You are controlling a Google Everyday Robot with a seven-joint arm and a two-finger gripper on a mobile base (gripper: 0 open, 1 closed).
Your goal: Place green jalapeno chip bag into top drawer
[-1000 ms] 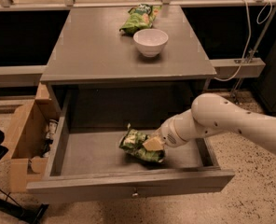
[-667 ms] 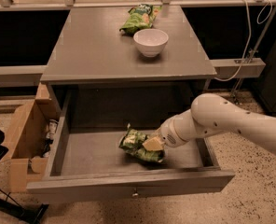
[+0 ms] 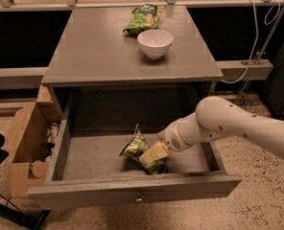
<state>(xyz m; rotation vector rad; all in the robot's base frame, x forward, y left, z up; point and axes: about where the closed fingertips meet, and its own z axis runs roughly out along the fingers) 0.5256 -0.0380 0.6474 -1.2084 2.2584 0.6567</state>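
**One second on, the bag has shifted**

Against the view of a second ago, at my tool (image 3: pixel 154 153) the green jalapeno chip bag (image 3: pixel 135 147) has shifted. Both are inside the open top drawer (image 3: pixel 84 195), just behind its knob (image 3: pixel 139 200), with the tool touching the bag's right end. I cannot tell whether the tool grips it or has let go. I judge the bag delivered, with at most release and withdrawal left. Farther behind the knob, on the bench (image 3: pixel 94 51), stand a white bowl (image 3: pixel 155 42) and a brighter green bag (image 3: pixel 143 18). No lettering is legible on either bag.

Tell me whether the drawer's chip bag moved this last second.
Yes: the green jalapeno chip bag shifted behind the knob of the top drawer, claw at it.
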